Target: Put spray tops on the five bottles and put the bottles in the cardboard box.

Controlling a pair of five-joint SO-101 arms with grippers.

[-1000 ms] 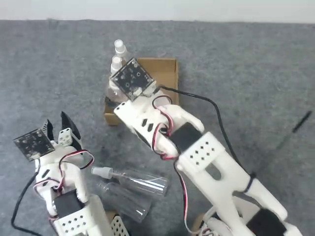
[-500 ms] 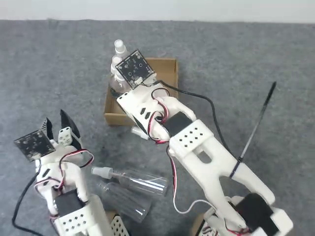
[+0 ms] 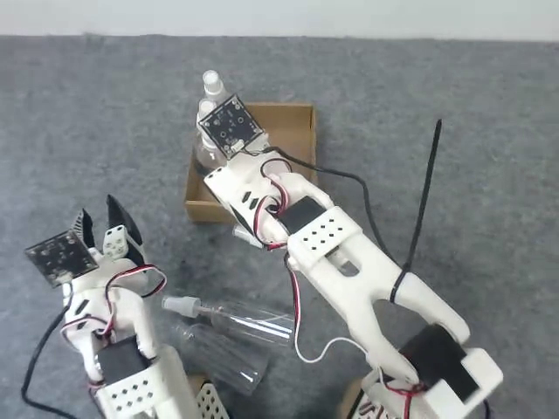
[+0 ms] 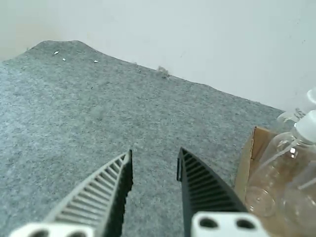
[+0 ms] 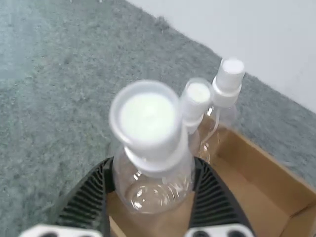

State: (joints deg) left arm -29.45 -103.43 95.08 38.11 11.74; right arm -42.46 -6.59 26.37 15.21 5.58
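Note:
In the right wrist view my right gripper (image 5: 153,170) is shut on a clear bottle (image 5: 148,182) with a white spray top, held upright over the near corner of the cardboard box (image 5: 256,182). Two more topped bottles (image 5: 197,101) (image 5: 228,81) stand in the box behind it. From above, the right arm (image 3: 262,196) stretches to the box (image 3: 293,122), its wrist covering the held bottle. My left gripper (image 3: 103,224) stands open over bare carpet at the lower left, nothing between its fingers (image 4: 113,192). Two clear bottles (image 3: 249,321) (image 3: 218,353) lie on the carpet between the arms.
Grey carpet covers the whole table. A white wall runs along the far edge. A black cable tie (image 3: 424,196) sticks up from the right arm. The box's right half (image 3: 297,153) holds nothing that I can see.
The right arm has pushed farther toward the box's left side with its bottle, and the black tie on it swung upright. The left arm and the lying bottles stayed put.

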